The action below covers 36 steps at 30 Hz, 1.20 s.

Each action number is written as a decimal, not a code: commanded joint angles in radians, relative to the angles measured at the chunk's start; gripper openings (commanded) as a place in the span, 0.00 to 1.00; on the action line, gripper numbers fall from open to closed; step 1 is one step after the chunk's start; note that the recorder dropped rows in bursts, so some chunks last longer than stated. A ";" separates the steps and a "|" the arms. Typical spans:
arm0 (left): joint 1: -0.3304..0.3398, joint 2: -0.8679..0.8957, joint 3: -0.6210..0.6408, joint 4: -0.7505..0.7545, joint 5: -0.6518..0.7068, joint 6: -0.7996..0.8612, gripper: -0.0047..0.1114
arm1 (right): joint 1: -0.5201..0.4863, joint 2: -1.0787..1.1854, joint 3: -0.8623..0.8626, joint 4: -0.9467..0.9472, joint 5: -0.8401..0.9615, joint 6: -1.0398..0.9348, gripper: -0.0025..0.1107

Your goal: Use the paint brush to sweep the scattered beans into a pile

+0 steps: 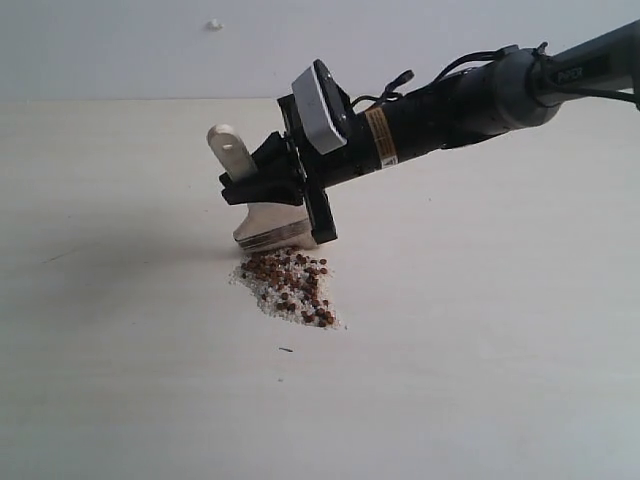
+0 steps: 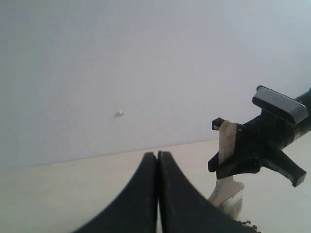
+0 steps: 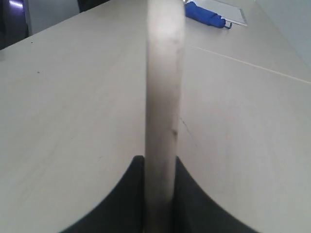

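The reddish-brown beans (image 1: 292, 282) lie with pale grit in one dense pile on the light table, just in front of the brush head. The paint brush (image 1: 262, 230) stands tilted, its pale handle (image 1: 230, 150) pointing up and left, its ferrule and bristles low at the pile's far edge. My right gripper (image 1: 272, 178) is shut on the handle (image 3: 164, 97), which runs between its two black fingers (image 3: 133, 194). In the left wrist view the left gripper (image 2: 157, 154) is shut and empty, away from the brush (image 2: 227, 194); a few beans (image 2: 249, 224) show at the frame's bottom.
A blue object (image 3: 204, 13) and a white sheet (image 3: 228, 10) lie far off on the table. A small dark speck (image 1: 286, 350) sits in front of the pile. A pale wall (image 1: 150, 40) rises behind the table.
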 commanded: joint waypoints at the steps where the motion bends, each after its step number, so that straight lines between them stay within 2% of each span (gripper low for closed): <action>1: 0.002 -0.005 0.003 -0.005 -0.001 -0.004 0.04 | -0.001 -0.062 -0.011 0.036 -0.011 0.015 0.02; 7: 0.002 -0.005 0.003 -0.005 -0.001 -0.004 0.04 | -0.001 -0.151 -0.011 0.058 -0.008 0.026 0.02; 9: 0.002 -0.005 0.003 -0.005 -0.001 -0.004 0.04 | -0.001 -0.198 -0.011 -0.007 -0.011 0.119 0.02; 10: 0.002 -0.005 0.003 -0.005 -0.001 -0.004 0.04 | -0.001 -0.225 -0.011 -0.113 -0.011 0.191 0.02; 13: 0.002 -0.005 0.003 -0.005 -0.001 -0.004 0.04 | -0.003 -0.252 0.008 -0.113 -0.011 0.305 0.02; 16: 0.002 -0.005 0.003 -0.005 -0.001 -0.004 0.04 | -0.008 -0.252 0.033 -0.113 -0.011 0.318 0.02; 20: 0.002 -0.005 0.003 -0.005 -0.001 -0.004 0.04 | -0.009 -0.252 0.099 -0.113 -0.011 0.524 0.02; 27: 0.002 -0.005 0.003 -0.005 -0.001 -0.004 0.04 | -0.009 -0.252 0.126 -0.113 -0.011 0.761 0.02; 36: 0.002 -0.005 0.003 -0.005 -0.001 -0.004 0.04 | -0.014 -0.252 0.213 -0.113 -0.011 0.785 0.02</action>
